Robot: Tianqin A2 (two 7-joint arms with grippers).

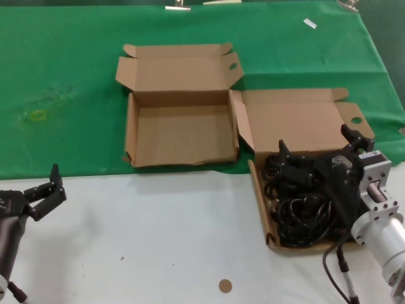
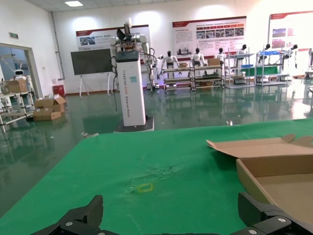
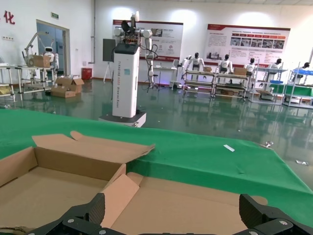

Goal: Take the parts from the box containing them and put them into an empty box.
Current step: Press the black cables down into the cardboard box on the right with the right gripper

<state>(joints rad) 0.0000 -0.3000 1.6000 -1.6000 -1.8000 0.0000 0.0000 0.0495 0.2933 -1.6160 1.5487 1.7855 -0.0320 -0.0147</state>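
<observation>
Head view showed two open cardboard boxes side by side where the green cloth (image 1: 76, 76) met the white surface (image 1: 158, 240). The empty box (image 1: 180, 133) lay at centre, on the far side. The box containing them (image 1: 304, 126) lay to its right and nearer, and the parts (image 1: 300, 212), a tangle of black cables and fittings, filled its tray. The right tool (image 1: 319, 147) hung directly over that tangle, fingers spread wide and released, grasping nothing. The parts therefore lay straight below it, and the empty box lay to its left and slightly farther off. The right arm was judged much the nearer to the load. The left tool (image 1: 49, 189) waited at the near left over the surface, also spread and released, well apart from both boxes.
</observation>
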